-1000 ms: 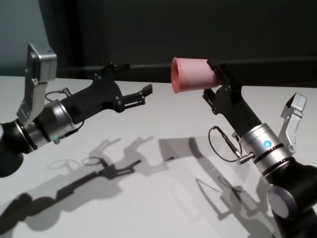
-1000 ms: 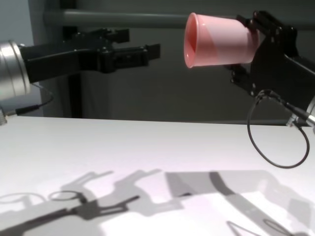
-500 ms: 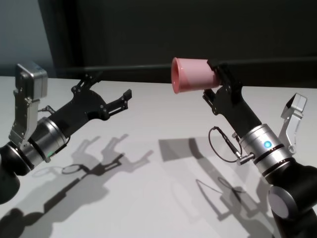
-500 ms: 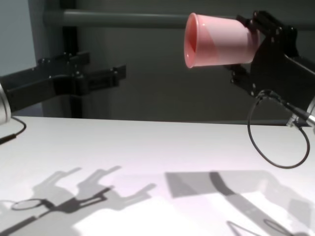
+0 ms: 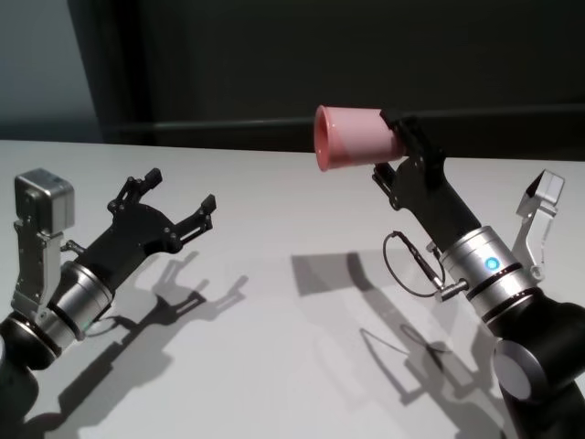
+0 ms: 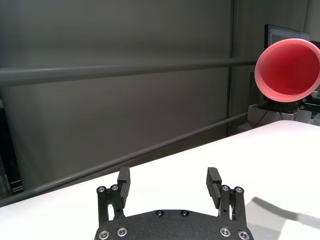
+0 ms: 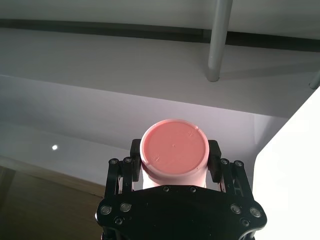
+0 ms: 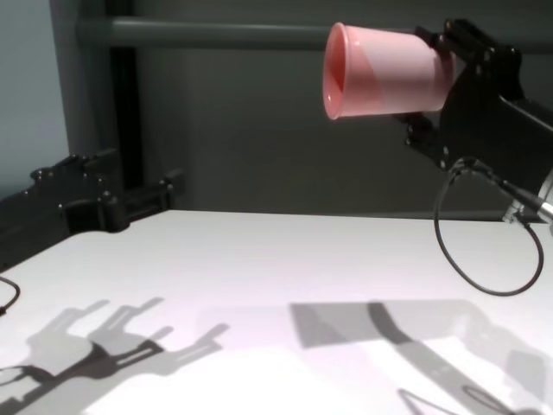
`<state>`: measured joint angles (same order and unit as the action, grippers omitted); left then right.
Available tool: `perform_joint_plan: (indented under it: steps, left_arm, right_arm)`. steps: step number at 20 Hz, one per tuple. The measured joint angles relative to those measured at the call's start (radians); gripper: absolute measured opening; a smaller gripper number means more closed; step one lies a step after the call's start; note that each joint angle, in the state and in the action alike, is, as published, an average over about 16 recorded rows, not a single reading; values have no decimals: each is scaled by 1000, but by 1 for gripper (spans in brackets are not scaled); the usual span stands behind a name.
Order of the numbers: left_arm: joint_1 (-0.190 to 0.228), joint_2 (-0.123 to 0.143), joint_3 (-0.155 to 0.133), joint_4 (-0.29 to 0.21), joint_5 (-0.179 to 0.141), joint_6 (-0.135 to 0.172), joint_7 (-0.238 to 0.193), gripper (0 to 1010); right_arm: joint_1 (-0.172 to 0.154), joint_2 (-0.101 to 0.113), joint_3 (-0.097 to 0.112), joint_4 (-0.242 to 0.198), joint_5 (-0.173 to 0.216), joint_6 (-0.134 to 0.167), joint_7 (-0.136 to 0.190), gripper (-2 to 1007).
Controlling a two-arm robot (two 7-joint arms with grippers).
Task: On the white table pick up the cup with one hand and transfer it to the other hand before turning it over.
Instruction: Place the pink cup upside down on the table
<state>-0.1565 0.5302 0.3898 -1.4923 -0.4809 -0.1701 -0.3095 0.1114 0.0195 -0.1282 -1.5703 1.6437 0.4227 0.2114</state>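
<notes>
Pink plastic held aloft: the cup (image 5: 355, 138) lies on its side in the air well above the white counter (image 5: 274, 302), its open rim facing the robot's left and its flat base seated between the fingers of the right claw (image 5: 395, 139), which is closed on the narrow end. In the right wrist view the base (image 7: 173, 147) sits squarely between the two fingers. The left claw (image 5: 174, 197) hangs low over the counter's left side, well apart from the cup, its fingers spread wide and holding nothing; from its own wrist view the cup's mouth (image 6: 288, 70) shows far off and above.

By the look of things, the handover is complete or nearly so, and drawing the left claw clear is the step in hand. The next move appears to call for lowering the left claw further while the right wrist stays still, with the right claw's grip kept firm on the smooth tapered wall, which could slip.

Counted: one cup, two claws, one counter. Nothing else lies on the surface but shadows.
</notes>
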Motion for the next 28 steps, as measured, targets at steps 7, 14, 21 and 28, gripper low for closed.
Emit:
perform_joint_plan:
  steps: [7,14,21,28]
  left_arm:
    - [24,-17,-1,38,42,-41,4,1001]
    - [25,-33,3,80,64,-54,-17,1001]
    - [21,-47,2,114,64,-55,-39,1001]
    - [17,-52,1,126,60,-51,-47,1001]
  right_arm:
    - [0,0,0,0,0,0,0,757]
    - [0,0,0,0,0,0,0,757]
    - [0,0,0,0,0,0,0,757]
    - [-2,4,-1,-1,-3,-12,-1,757]
